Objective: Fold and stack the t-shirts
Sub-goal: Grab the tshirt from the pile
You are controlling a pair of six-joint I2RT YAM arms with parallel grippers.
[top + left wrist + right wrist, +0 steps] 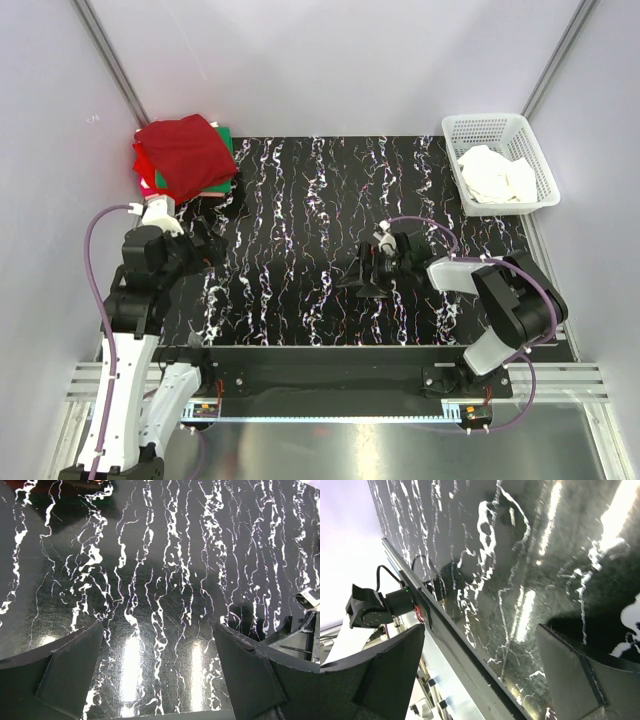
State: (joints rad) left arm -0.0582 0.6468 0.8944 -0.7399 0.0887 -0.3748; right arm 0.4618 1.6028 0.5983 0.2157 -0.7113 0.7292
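A folded stack of t-shirts lies at the back left of the mat: a dark red one (pixel 185 150) on top, a bright red one (pixel 146 166) under it, and a green edge (pixel 229 140) at the right. A crumpled white t-shirt (pixel 495 173) lies in the white mesh basket (pixel 487 124) at the back right. My left gripper (pixel 212 242) is open and empty just in front of the stack; in the left wrist view (pixel 160 680) only bare mat shows between its fingers. My right gripper (pixel 362 276) is open and empty over the mat's middle, also in the right wrist view (pixel 480 675).
The black marbled mat (pixel 300 200) covers the table. Grey walls close the left, back and right. The right arm's gripper shows at the right edge of the left wrist view (pixel 306 630). The mat's near edge and the left arm's base (pixel 367 612) show in the right wrist view.
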